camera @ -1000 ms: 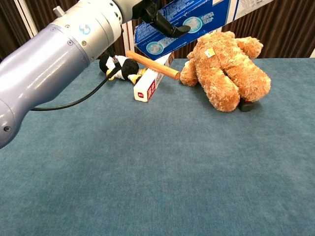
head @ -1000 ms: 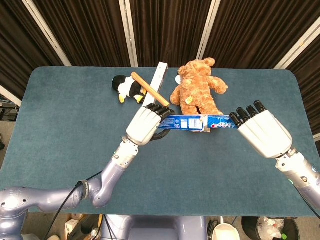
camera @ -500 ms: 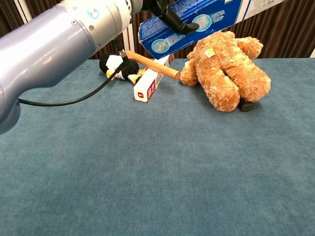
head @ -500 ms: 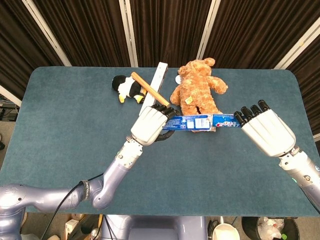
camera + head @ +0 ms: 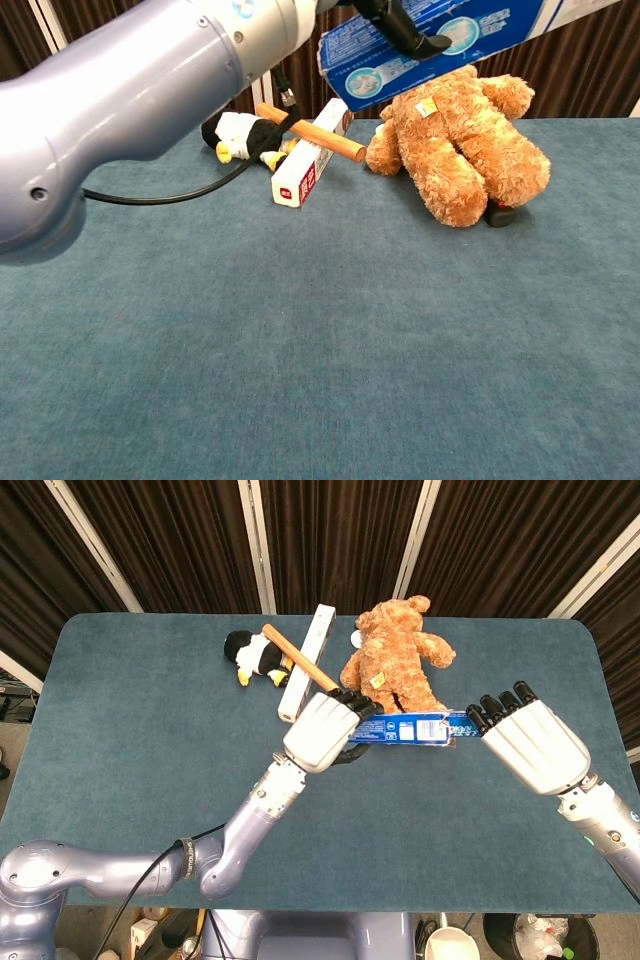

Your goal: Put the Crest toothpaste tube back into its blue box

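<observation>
Worktop point(image 5: 130, 760): blue-green cloth surface, bearing all loose items toward its far edge.

Penguin plush point(image 5: 253, 656): black, white and yellow, lying at far left of the group.

Wooden stick point(image 5: 298, 659): lies slantwise across the white box, one end beside the penguin.

White carton point(image 5: 311, 153): long, red label at its near end, flat on the worktop; not the task's box.

Left hand point(image 5: 325, 730): raised above the worktop, fingers point(image 5: 357, 700) clamped around one end of the blue box.

Blue box point(image 5: 403, 729): Crest carton, held off the surface, tilted with its right-hand end higher, open end turned toward the right hand; in the chest view it hangs in front of the bear.

Teddy bear point(image 5: 392, 660): brown, lying on the worktop behind the box.

Toothpaste tube point(image 5: 463, 729): only a short stretch shows between box mouth and right hand; judged mostly inside.

Right hand point(image 5: 528, 742): fingers point(image 5: 500, 704) at the tube's tail; whether they pinch it or merely push cannot be told.

Step in hand: insertion, late stage. Next move calls for a straight push along the box axis, box moved toward the right hand, until the tail clears the flaps.
</observation>
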Controlling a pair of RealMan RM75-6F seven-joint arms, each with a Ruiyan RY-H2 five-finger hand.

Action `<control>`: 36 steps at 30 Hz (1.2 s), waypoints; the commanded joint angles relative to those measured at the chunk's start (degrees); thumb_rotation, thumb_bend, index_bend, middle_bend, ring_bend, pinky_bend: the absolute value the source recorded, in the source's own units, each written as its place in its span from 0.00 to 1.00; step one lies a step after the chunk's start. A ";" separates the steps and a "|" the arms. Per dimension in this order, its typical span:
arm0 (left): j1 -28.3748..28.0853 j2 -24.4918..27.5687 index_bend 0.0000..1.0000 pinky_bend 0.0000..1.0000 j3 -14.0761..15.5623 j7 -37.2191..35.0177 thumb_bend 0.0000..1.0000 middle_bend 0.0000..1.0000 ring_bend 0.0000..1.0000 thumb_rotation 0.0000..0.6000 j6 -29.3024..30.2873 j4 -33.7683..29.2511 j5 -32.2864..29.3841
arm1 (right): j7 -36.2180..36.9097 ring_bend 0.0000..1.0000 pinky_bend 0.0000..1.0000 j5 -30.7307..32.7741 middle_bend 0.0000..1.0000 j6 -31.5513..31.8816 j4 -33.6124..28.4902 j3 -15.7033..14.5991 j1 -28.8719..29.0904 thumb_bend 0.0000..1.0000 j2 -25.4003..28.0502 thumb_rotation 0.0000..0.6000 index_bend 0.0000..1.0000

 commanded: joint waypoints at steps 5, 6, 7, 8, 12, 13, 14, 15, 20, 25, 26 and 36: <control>-2.36 -2.97 0.39 0.52 -1.19 -1.73 0.42 0.52 0.46 1.00 0.20 3.25 -0.45 | 0.46 0.67 0.55 -0.25 0.71 0.54 0.73 -0.01 -0.28 0.41 0.68 1.00 0.67; -2.64 -3.30 0.39 0.52 -1.33 -1.95 0.42 0.52 0.46 1.00 0.19 3.65 -0.51 | 0.62 0.67 0.55 -0.23 0.71 0.64 0.85 0.00 -0.34 0.41 0.81 1.00 0.67; -3.10 -3.80 0.39 0.52 -1.56 -2.24 0.42 0.52 0.46 1.00 0.27 4.28 -0.47 | 0.87 0.67 0.55 -0.20 0.71 0.81 1.09 0.02 -0.43 0.41 0.98 1.00 0.67; -3.35 -4.10 0.39 0.52 -1.67 -2.45 0.42 0.52 0.46 1.00 0.38 4.69 -0.39 | 1.03 0.67 0.55 -0.22 0.71 0.89 1.23 0.00 -0.49 0.41 1.06 1.00 0.67; -4.50 -5.16 0.39 0.52 -2.00 -3.26 0.42 0.52 0.46 1.00 0.35 6.29 -0.16 | 1.64 0.67 0.55 -0.29 0.71 1.30 1.80 -0.09 -0.75 0.41 1.36 1.00 0.67; -4.77 -5.30 0.39 0.52 -2.03 -3.28 0.42 0.52 0.46 1.00 0.29 6.62 -0.07 | 1.73 0.67 0.55 -0.34 0.71 1.46 1.92 -0.07 -0.79 0.41 1.41 1.00 0.67; -5.19 -5.59 0.39 0.52 -2.15 -3.49 0.42 0.52 0.46 1.00 0.15 6.98 -0.04 | 2.01 0.67 0.55 -0.25 0.71 1.71 2.04 -0.03 -0.91 0.41 1.49 1.00 0.67; -5.45 -5.76 0.39 0.52 -2.24 -3.60 0.42 0.52 0.46 1.00 0.14 7.21 0.01 | 2.22 0.67 0.55 -0.15 0.71 1.86 2.08 0.00 -0.98 0.41 1.54 1.00 0.67; -6.61 -6.43 0.39 0.52 -2.70 -3.72 0.42 0.52 0.46 1.00 0.12 8.43 -0.03 | 3.20 0.67 0.55 -0.73 0.71 2.94 2.61 -0.04 -1.35 0.41 2.02 1.00 0.67; -7.27 -7.13 0.39 0.52 -3.21 -3.88 0.42 0.52 0.46 1.00 0.25 9.10 -0.81 | 4.02 0.67 0.55 -3.38 0.71 4.82 4.46 -0.39 -1.53 0.41 2.01 1.00 0.67; -7.38 -7.26 0.39 0.52 -3.22 -3.90 0.42 0.52 0.46 1.00 0.26 9.20 -0.90 | 4.18 0.67 0.55 -3.85 0.71 5.15 4.83 -0.45 -1.53 0.41 1.95 1.00 0.67; -8.17 -8.85 0.39 0.52 -3.10 -5.22 0.42 0.52 0.46 1.00 1.09 9.84 -1.18 | 3.90 0.65 0.55 -7.98 0.71 6.62 7.26 -0.83 -1.07 0.41 2.53 1.00 0.64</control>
